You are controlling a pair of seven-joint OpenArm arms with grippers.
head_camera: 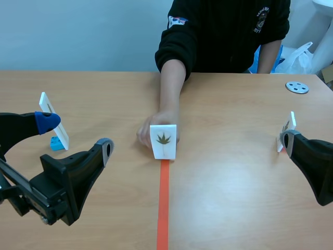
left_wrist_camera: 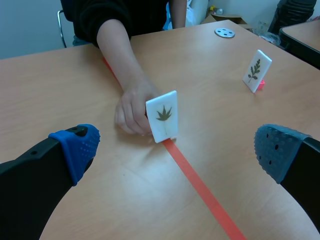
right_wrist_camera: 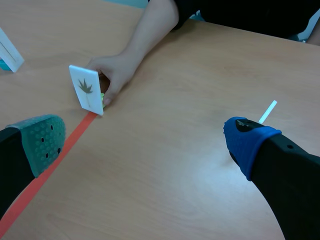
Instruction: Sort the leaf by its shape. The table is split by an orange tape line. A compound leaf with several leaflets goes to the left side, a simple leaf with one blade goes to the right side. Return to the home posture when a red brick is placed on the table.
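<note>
The card is standing upright at the far end of the tape, with a person's hand touching it from behind. The left tool and right tool are hanging wide open, holding nothing. Judgement: neither should be approaching while the hand is touching the card.

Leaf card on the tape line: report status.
Left gripper open, right gripper open, both empty. Leaf card upright at the tape line's far end. Person's hand behind it, in the way.
</note>
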